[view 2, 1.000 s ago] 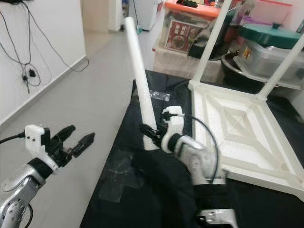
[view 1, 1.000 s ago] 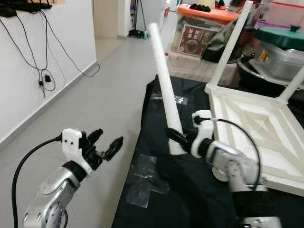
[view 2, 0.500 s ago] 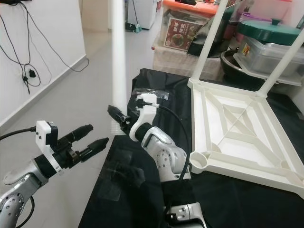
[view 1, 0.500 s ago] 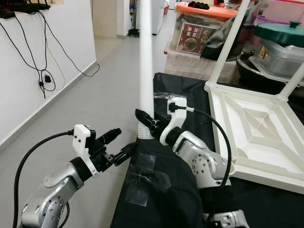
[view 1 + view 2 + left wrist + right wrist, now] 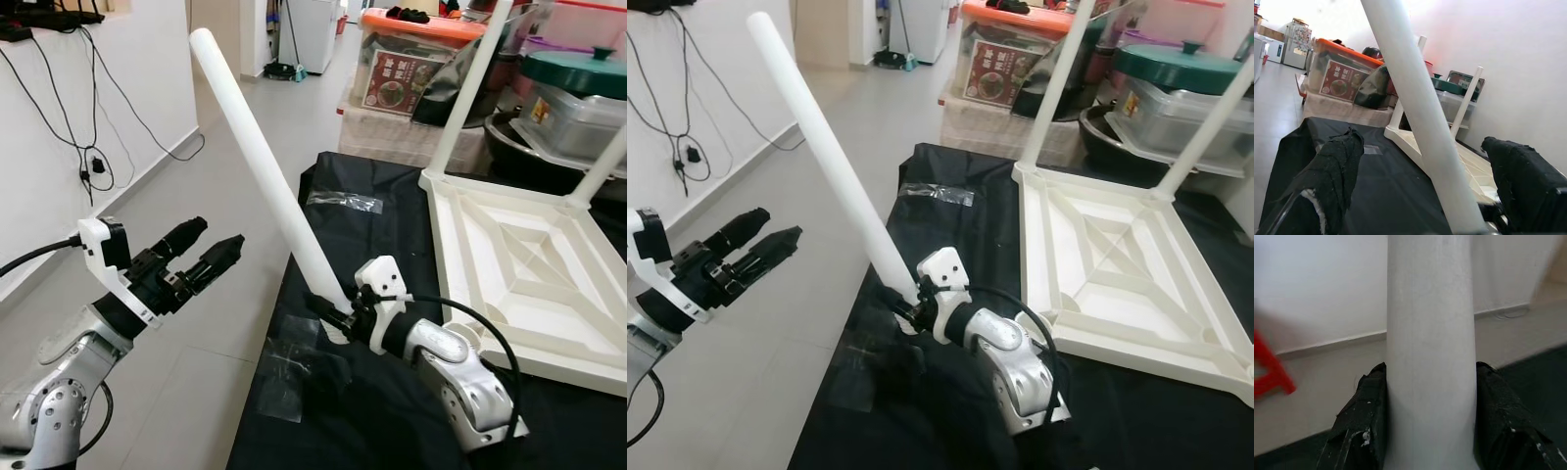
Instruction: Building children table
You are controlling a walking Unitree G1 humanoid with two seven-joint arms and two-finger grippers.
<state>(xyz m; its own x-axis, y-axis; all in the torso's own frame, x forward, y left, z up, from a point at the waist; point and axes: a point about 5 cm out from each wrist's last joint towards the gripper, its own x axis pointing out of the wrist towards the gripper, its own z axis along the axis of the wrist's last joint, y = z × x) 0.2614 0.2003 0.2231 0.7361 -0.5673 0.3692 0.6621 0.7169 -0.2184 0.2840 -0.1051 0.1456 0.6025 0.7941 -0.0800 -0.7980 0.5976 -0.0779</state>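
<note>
A long white table leg (image 5: 263, 175) slants up and to the left, its lower end held by my right gripper (image 5: 331, 318), which is shut on it. In the right wrist view the leg (image 5: 1430, 347) fills the space between the black fingers (image 5: 1364, 416). The white table top (image 5: 519, 259) lies upside down on the black cloth (image 5: 382, 235), with two legs (image 5: 468, 88) standing up from its far corners. My left gripper (image 5: 201, 257) is open over the floor, left of the leg and apart from it. The left wrist view looks past its fingers (image 5: 1334, 171) at the leg (image 5: 1420, 112).
Storage boxes, one with an orange lid (image 5: 416, 54) and one with a green lid (image 5: 578, 93), stand behind the cloth. A white wall with hanging cables (image 5: 88, 147) runs along the left. Grey floor (image 5: 216, 186) lies open at left. Clear tape patches (image 5: 294, 367) stick to the cloth's left edge.
The leg has tipped from upright to leaning left, and my right gripper has moved nearer to me with it. My left gripper has risen.
</note>
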